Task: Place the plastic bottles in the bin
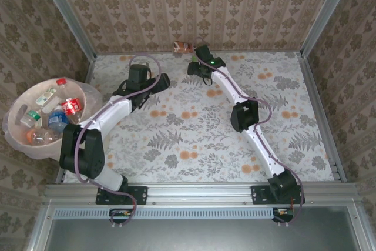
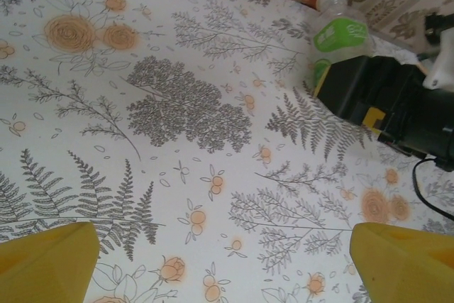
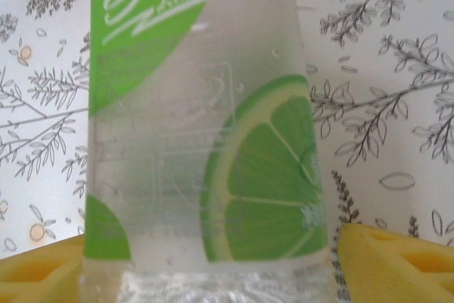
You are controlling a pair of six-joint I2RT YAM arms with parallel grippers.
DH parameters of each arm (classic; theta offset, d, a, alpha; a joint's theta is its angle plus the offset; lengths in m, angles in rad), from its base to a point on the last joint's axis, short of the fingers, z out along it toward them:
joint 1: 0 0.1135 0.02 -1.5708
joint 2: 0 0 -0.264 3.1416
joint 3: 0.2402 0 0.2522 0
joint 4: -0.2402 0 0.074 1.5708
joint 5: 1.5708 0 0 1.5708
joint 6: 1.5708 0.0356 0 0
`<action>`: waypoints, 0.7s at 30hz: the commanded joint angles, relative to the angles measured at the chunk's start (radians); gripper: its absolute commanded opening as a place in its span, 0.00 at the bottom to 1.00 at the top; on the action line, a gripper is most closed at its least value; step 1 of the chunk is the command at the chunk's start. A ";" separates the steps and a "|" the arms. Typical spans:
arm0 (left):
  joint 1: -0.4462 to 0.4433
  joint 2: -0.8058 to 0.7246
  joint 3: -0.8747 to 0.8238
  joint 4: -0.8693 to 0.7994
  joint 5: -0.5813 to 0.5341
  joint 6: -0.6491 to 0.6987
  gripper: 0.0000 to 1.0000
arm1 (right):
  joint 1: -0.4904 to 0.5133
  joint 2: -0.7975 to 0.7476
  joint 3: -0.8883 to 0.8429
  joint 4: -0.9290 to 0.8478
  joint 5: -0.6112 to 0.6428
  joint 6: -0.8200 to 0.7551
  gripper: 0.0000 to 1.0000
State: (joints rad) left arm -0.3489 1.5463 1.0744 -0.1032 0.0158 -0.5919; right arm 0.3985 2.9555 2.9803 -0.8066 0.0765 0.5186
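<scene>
At the far edge of the tabletop the right tool straddled the lime bottle, clamped or not I could not tell; next it needed a firm squeeze, then carrying to the bin.

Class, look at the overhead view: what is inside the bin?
Several bottles lie piled in the bin, red and blue labels showing. Whatever lies beneath them is covered.

A clear plastic bottle with a green lime-slice label reading "Soda" lies close up on the leaf-and-flower tabletop; the right hand straddles it; yellow fingers flank its near end, perhaps touching; blur hides contact.
</scene>
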 commanded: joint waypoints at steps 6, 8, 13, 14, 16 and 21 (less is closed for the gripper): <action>0.019 0.018 0.008 0.016 0.032 -0.016 1.00 | 0.006 -0.019 -0.014 0.052 0.018 -0.008 0.63; 0.019 0.011 0.005 0.016 0.033 -0.009 1.00 | 0.012 -0.033 -0.006 0.036 0.023 -0.060 0.60; 0.019 -0.024 -0.021 0.039 0.055 0.002 1.00 | 0.031 -0.077 0.078 -0.095 -0.021 -0.181 0.54; 0.020 -0.033 -0.032 0.053 0.068 0.003 1.00 | 0.035 -0.075 0.114 -0.135 -0.033 -0.201 0.54; 0.019 -0.058 -0.063 0.091 0.099 -0.004 1.00 | 0.039 -0.073 0.202 -0.245 -0.068 -0.229 0.53; 0.018 -0.136 -0.146 0.174 0.144 -0.004 1.00 | 0.043 -0.149 0.197 -0.401 -0.163 -0.288 0.52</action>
State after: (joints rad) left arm -0.3328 1.4700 0.9619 -0.0097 0.1139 -0.5919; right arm 0.4370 2.8937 3.0917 -1.0489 -0.0113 0.3038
